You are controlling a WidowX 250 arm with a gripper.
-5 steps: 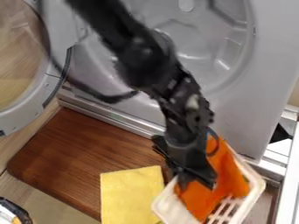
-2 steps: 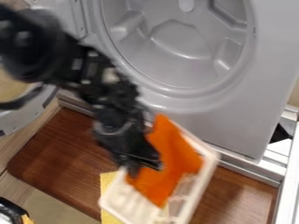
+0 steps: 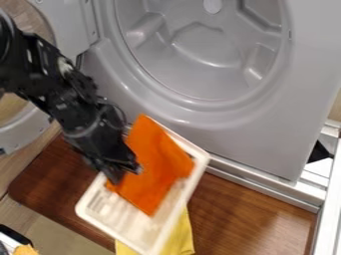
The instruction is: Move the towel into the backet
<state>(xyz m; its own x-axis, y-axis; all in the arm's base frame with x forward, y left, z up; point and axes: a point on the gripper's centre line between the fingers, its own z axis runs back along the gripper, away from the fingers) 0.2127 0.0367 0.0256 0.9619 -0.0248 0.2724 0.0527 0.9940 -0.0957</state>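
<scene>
Towel [image 3: 156, 164], orange, right by the pincer [image 3: 124, 174], lower left of frame centre. Pincer apart or clamped? Clamped! Towel's in the basket [image 3: 126, 216], looks light, floppy; best pinch, a gathered fold near its middle.

In your view, a grey appliance [image 3: 273, 124] has a round, hollow opening. To its left, you have its open door [image 3: 27, 130]; below it, a brown wooden board [image 3: 246, 211] and yellow cloth [image 3: 181, 236]; to its right, a pale frame [image 3: 328, 211].

Glossy grey plastic drum [image 3: 206, 60], smooth brown wood board [image 3: 233, 214], matt orange cloth [image 3: 156, 162], pale plastic basket [image 3: 126, 216].
</scene>
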